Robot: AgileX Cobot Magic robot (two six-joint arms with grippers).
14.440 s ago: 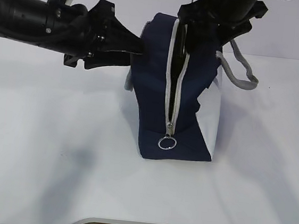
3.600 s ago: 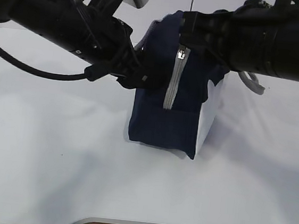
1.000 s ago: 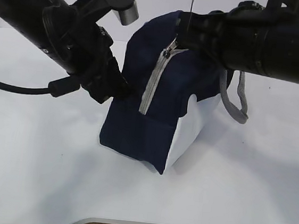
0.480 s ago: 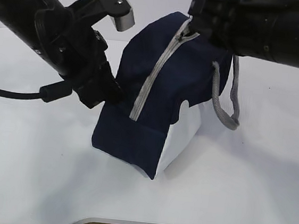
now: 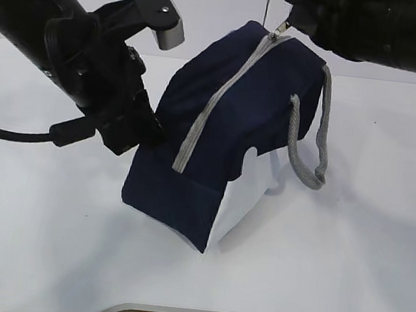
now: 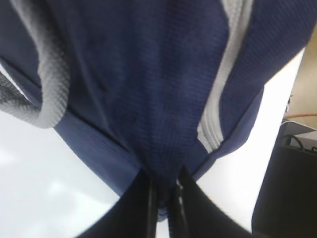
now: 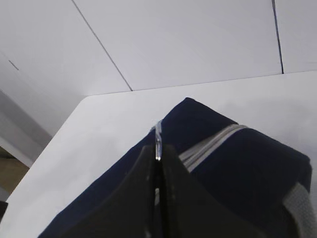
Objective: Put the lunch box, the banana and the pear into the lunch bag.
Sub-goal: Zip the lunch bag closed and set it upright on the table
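- The left gripper [image 6: 164, 210] is pressed together on a fold of the lunch bag's [image 5: 226, 121] navy fabric; in the left wrist view the two dark fingers [image 6: 150, 198] meet at six o'clock, their tips sunk in the cloth.
- In the exterior view that pinch is hidden: the left arm [image 5: 77, 53] ends against the bag's nine o'clock side and the fingertips cannot be made out.
- The right gripper [image 7: 157, 163] is clamped on the zipper pull [image 7: 158, 141], a thin metal tab standing up between the closed fingers.
- From outside, the right arm [image 5: 378, 25] is cut off by the frame at one o'clock; only the pull shows at its tip, at the bag's top.
- The bag stands tilted on the white table [image 5: 50, 244], leaning toward one o'clock, its grey zipper [image 5: 213, 104] closed along the visible length.
- A grey handle [image 5: 307, 136] hangs loose at three o'clock.
- The bag's inside is hidden, so its contents cannot be told.
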